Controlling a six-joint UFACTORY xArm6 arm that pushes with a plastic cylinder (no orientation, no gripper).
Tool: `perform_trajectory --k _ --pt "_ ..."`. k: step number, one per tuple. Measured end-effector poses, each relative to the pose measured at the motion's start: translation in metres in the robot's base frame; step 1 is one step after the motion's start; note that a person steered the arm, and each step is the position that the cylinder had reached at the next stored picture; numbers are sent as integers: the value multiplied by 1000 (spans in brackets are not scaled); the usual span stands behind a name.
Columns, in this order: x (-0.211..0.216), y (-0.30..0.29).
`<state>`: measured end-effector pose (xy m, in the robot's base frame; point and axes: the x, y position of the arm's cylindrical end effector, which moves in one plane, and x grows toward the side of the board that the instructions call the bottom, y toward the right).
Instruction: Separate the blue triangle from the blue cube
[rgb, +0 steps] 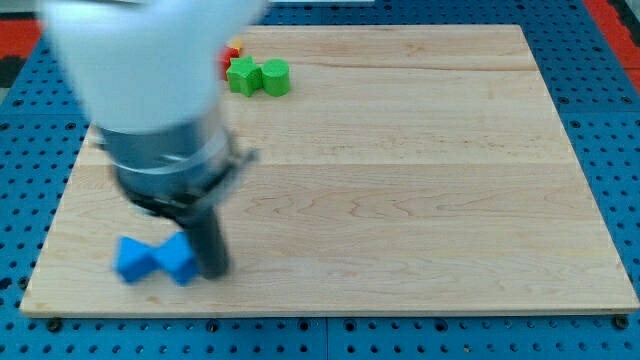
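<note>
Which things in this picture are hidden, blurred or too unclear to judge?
All in the camera view:
- Red block: mostly hidden behind the blurred arm; shape unclear.
- Yellow bit beside it: only a sliver shows.
- My tip: blurred, just right of the blue blocks; contact cannot be told.
- Blue cube and blue triangle: blurred, which is which is uncertain; they seem to touch.
- Green blocks: exact shapes soft.

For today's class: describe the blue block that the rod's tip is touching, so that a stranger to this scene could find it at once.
Start at the wooden board and go to its corner at the view's bottom left, where two blue blocks touch. The one wanted is the blue cube, the right-hand one of the pair, with my tip against its right side. Its neighbour, the blue triangle, lies further left, away from the rod.
</note>
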<state>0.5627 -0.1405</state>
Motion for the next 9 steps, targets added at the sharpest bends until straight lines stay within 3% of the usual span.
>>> perform_trajectory --k 1,2,3,5,6,7,8,9 --pt "-15 -38" --pt "44 35" --pt "56 20" --pt "50 -154" --pt "-9 -129" --pt "-28 -74" --pt "-28 -56" --pt "-58 -75"
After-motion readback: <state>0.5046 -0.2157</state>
